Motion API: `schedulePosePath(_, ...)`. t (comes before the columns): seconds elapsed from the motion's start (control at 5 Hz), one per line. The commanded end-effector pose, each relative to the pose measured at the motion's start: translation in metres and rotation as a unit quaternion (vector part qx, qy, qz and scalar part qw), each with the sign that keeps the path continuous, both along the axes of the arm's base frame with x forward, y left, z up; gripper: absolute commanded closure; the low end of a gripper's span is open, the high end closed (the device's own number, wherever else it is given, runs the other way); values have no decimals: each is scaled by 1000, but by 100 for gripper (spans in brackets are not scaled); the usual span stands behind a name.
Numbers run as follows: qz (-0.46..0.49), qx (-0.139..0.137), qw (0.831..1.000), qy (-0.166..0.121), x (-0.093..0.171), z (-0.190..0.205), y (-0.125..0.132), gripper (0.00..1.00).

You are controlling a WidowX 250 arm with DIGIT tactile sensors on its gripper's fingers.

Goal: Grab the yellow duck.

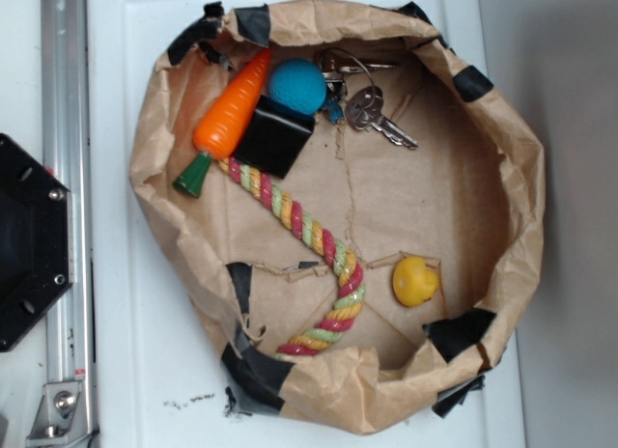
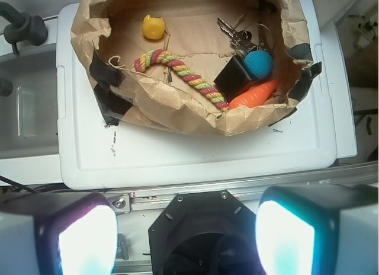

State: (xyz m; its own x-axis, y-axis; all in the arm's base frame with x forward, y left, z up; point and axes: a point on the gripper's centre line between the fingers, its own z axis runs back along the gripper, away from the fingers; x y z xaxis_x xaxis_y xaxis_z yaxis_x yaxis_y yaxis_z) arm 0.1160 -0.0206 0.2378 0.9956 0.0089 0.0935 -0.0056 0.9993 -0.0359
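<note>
The yellow duck is a small smooth rounded toy lying on the floor of a brown paper basin, at its lower right in the exterior view. In the wrist view the yellow duck sits at the far upper left of the basin. My gripper is open, its two fingers wide apart at the bottom of the wrist view with nothing between them. It hangs high above the black robot base, well short of the basin and the duck. The gripper does not show in the exterior view.
In the paper basin lie a yellow-red-green braided rope, an orange carrot toy, a black block, a blue ball and keys. The basin stands on a white lid. An aluminium rail runs beside it.
</note>
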Motion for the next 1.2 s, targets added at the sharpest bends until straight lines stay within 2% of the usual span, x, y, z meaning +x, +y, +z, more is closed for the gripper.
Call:
schedulePosePath(0.0,0,0,1000,0,0,0,0,0)
schedulePosePath(0.2,-1,42,998,-45,39,-23,13,0)
schedulePosePath(0.4,-1,52,997,-56,73,-49,21,0)
schedulePosePath(0.6,-11,37,998,-58,99,-83,32,0)
schedulePosePath(0.8,-47,17,995,-89,126,-107,39,0)
schedulePosePath(1.0,-71,8,992,-108,150,-122,34,0)
